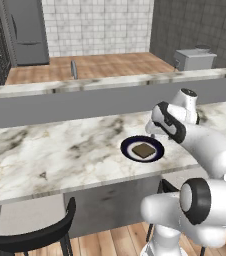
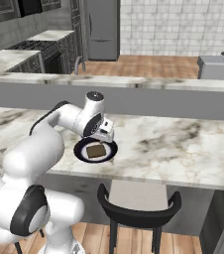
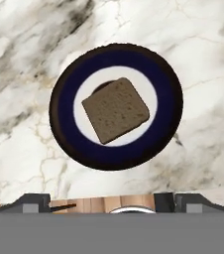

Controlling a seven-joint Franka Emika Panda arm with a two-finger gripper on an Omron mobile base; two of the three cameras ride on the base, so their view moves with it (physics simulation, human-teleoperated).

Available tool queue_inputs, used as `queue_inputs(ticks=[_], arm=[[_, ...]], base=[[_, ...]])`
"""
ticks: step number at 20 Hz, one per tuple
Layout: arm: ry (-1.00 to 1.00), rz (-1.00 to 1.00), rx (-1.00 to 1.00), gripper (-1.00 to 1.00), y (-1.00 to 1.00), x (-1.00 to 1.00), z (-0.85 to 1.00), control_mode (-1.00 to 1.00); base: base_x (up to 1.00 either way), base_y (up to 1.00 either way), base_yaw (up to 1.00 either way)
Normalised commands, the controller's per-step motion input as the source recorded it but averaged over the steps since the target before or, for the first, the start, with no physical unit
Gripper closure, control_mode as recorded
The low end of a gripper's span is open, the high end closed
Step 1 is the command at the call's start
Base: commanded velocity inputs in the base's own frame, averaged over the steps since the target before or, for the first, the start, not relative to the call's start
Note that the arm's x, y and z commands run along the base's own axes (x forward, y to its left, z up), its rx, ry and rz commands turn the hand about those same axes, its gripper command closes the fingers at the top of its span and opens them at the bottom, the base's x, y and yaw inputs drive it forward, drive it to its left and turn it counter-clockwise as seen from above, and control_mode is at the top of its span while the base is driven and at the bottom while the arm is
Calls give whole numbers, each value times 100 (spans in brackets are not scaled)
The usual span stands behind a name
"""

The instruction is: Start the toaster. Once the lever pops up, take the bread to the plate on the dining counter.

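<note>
Near the front edge of the dining counter (image 1: 50, 150), sitting on bare marble with open slab spreading toward 9, 12 and 3 o'clock: one plate (image 3: 64, 124), one slice of bread (image 3: 116, 110) lying flat on its white centre, turned askew. Hovering above, apart from the bread: one gripper (image 3: 101, 201), fingers spread wide and released, grasping nothing. Standing below the counter edge: two dark chairs (image 2: 136, 211).
</note>
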Motion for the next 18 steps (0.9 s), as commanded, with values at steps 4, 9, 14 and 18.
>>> queue_inputs(ticks=[4,9,14,18], arm=[[0,-4,-8,-100,22,-76,22,-100],[-2,-1,-12,-100,34,-88,17,-100],[-5,0,-8,-100,25,-88,20,-100],[-2,0,-4,-100,17,-83,23,-100]], base=[[0,0,0],[0,0,0],[0,0,0],[0,0,0]])
